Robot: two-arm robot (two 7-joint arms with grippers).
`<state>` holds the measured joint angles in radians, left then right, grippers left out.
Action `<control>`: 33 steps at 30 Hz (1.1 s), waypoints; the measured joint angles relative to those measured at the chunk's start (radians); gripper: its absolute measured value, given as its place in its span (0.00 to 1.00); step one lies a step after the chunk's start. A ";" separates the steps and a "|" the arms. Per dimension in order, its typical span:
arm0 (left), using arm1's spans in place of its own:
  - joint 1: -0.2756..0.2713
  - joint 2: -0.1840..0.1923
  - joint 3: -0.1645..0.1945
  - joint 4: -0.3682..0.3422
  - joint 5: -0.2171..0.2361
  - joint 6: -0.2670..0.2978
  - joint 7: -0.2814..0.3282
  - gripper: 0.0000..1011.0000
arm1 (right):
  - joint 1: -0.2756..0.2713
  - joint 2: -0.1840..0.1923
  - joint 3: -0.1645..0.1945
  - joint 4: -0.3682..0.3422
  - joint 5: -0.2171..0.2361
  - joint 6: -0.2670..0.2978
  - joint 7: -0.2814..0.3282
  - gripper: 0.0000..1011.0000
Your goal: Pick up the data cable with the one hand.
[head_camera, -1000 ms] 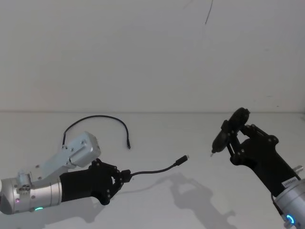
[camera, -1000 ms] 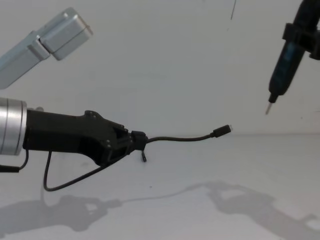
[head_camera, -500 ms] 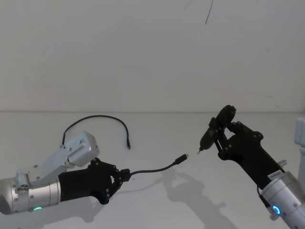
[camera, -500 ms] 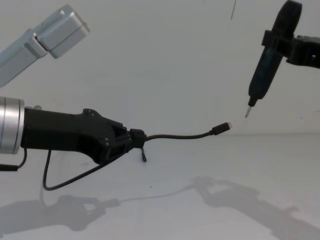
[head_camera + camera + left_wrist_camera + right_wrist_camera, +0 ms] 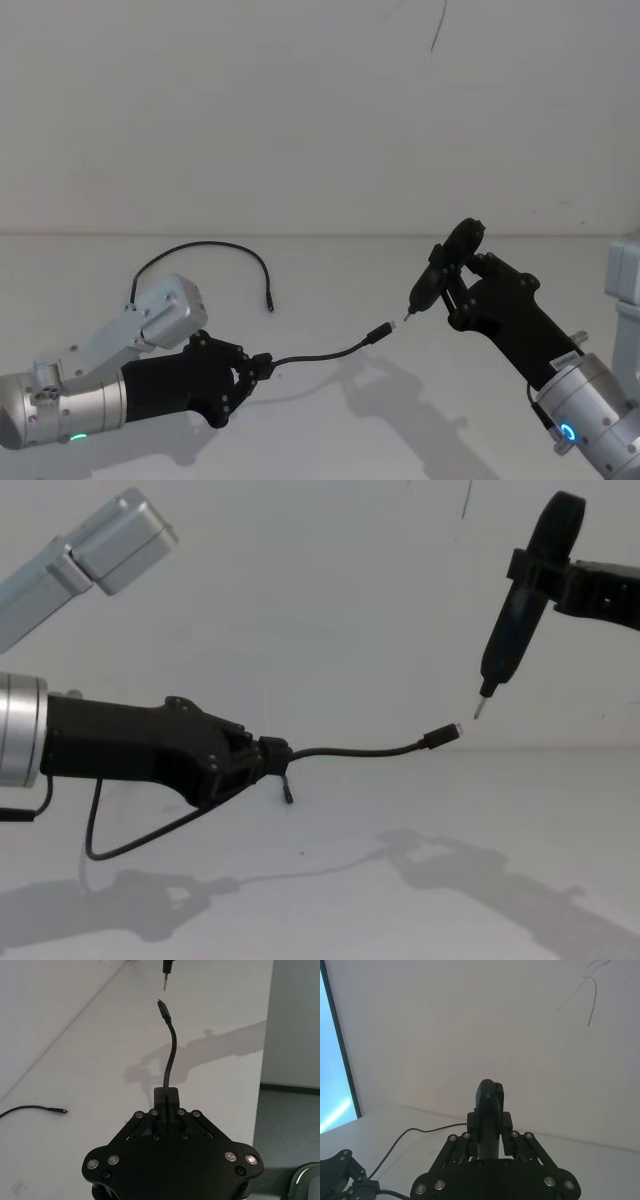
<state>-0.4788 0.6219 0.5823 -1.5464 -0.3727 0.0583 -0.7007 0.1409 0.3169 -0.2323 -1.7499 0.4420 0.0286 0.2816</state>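
Matt black plastic left tool (image 5: 262,371), silvery brushed-metal arm (image 5: 60,412), smooth white table (image 5: 330,430).

Plain white wall (image 5: 300,110) behind a white tabletop (image 5: 330,270), marked high up by a thin dark hairline crack (image 5: 438,28), with grey floor (image 5: 287,1125) past the table's edge and soft shadows cast across the surface.

I've got a plain white table (image 5: 330,420) under everything, shadows lying across it. Behind it a pale wall (image 5: 250,110) with a thin dark crack (image 5: 438,28) near the top. Slim black pen-like tool (image 5: 512,630) hangs tip-down, pale metal tip showing.
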 joint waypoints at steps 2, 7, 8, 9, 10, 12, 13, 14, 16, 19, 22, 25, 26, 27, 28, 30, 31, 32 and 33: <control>0.000 0.000 0.000 0.000 0.000 0.000 0.000 0.03 | 0.004 0.000 -0.002 0.006 0.004 -0.001 0.001 0.26; 0.000 0.000 0.000 0.000 0.000 0.000 0.000 0.03 | 0.012 -0.001 -0.006 0.020 0.013 -0.002 0.003 0.26; 0.001 0.001 0.000 -0.001 0.000 -0.001 0.000 0.03 | 0.013 -0.001 -0.007 0.021 0.014 -0.002 0.003 0.26; 0.001 0.001 -0.001 0.000 0.000 -0.001 0.000 0.03 | 0.015 -0.001 -0.008 0.026 0.016 -0.002 0.004 0.26; 0.001 0.001 0.000 -0.001 0.000 -0.001 0.000 0.03 | 0.016 -0.001 -0.009 0.027 0.018 -0.002 0.004 0.26; 0.001 0.001 0.000 -0.001 0.000 -0.001 0.000 0.03 | 0.019 -0.001 -0.011 0.032 0.021 -0.002 0.005 0.26; 0.001 0.001 -0.001 -0.001 0.000 -0.001 0.000 0.03 | 0.021 -0.001 -0.011 0.033 0.022 -0.002 0.005 0.26; 0.001 0.001 -0.001 -0.001 0.000 -0.001 0.000 0.03 | 0.022 0.000 -0.013 0.036 0.024 -0.002 0.005 0.26; 0.001 0.001 -0.001 0.000 0.000 -0.001 0.000 0.03 | 0.024 0.000 -0.014 0.039 0.027 -0.002 0.006 0.26; 0.001 0.001 -0.001 -0.001 0.000 -0.001 0.000 0.03 | 0.028 0.001 -0.017 0.044 0.030 -0.002 0.007 0.26; 0.001 0.001 -0.001 -0.001 0.000 -0.001 0.000 0.03 | 0.031 0.002 -0.020 0.048 0.034 -0.002 0.008 0.26; 0.001 0.001 -0.001 -0.001 0.000 -0.001 0.000 0.03 | 0.034 0.003 -0.022 0.051 0.037 -0.002 0.008 0.26; 0.001 0.001 0.000 -0.001 0.000 -0.001 0.000 0.03 | 0.034 0.004 -0.022 0.051 0.037 -0.002 0.008 0.26; 0.001 0.001 0.000 0.000 0.000 -0.001 0.000 0.03 | 0.035 0.005 -0.024 0.052 0.038 -0.002 0.009 0.26; 0.001 0.001 -0.001 -0.001 0.000 -0.001 0.000 0.03 | 0.035 0.005 -0.024 0.052 0.038 -0.002 0.009 0.26; 0.001 0.001 0.000 -0.001 0.000 -0.001 0.000 0.03 | 0.036 0.005 -0.025 0.053 0.040 -0.002 0.009 0.26; 0.001 0.001 0.000 -0.001 0.000 -0.001 0.000 0.03 | 0.036 0.006 -0.026 0.054 0.042 -0.001 0.009 0.26; 0.001 0.001 0.000 0.000 0.000 -0.001 0.000 0.03 | 0.036 0.006 -0.027 0.054 0.042 -0.001 0.009 0.26; 0.001 0.001 0.000 -0.001 0.000 -0.001 0.000 0.03 | 0.036 0.007 -0.027 0.054 0.043 0.000 0.009 0.26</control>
<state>-0.4783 0.6224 0.5819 -1.5469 -0.3730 0.0578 -0.7008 0.1767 0.3238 -0.2597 -1.6956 0.4849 0.0283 0.2909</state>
